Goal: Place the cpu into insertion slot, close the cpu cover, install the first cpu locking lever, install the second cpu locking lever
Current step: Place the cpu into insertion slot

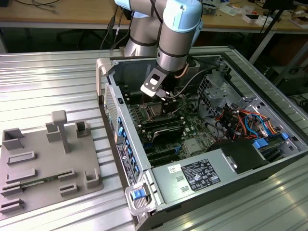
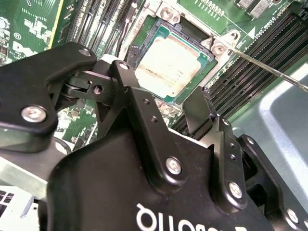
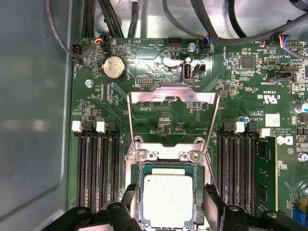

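Observation:
The cpu point(image 3: 168, 199) point(image 2: 168, 65), a small square chip with a pale metal top, lies flat inside the insertion slot point(image 3: 197, 204), a silver-rimmed socket on the green board. The cpu cover point(image 3: 172, 95), a thin silver frame, stands swung up from its hinge, away from the chip. My gripper point(image 3: 171, 192) point(image 2: 166, 82) hangs open just above the socket. One black finger point(image 3: 131, 199) is on one side of the chip and the other on the opposite side, neither touching it. A thin wire lever point(image 2: 269, 70) sticks out free beside the socket. In the exterior view the gripper point(image 1: 165, 100) reaches down into the computer case.
Long black memory slots point(image 3: 96, 163) flank the socket on both sides. Black cables point(image 3: 110, 19) cross the board's far edge near a coin battery point(image 3: 114, 67). A grey case wall point(image 3: 33, 120) runs alongside. A grey fixture plate point(image 1: 48, 159) lies on the table at the exterior view's left.

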Robot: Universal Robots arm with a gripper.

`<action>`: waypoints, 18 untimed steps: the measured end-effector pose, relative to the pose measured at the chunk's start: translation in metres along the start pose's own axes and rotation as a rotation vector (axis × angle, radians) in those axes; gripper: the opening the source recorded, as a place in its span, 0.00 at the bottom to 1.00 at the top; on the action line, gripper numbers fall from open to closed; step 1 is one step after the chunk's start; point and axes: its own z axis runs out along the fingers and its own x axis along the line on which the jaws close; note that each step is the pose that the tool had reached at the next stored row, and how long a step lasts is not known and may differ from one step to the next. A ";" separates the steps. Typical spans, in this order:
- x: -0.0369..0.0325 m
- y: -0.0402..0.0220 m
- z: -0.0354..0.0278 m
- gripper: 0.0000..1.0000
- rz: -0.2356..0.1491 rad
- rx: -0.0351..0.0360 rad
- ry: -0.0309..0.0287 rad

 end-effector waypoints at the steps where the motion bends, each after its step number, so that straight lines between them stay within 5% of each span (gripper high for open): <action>1: 0.0000 0.0000 0.0000 0.64 0.000 0.0000 0.0001; 3: -0.0001 0.0000 -0.0012 0.57 0.000 0.0003 -0.0003; 12: -0.0001 0.0008 -0.0109 0.55 0.000 0.0001 0.0004; 18: -0.0001 0.0008 -0.0113 0.24 0.000 0.0004 0.0001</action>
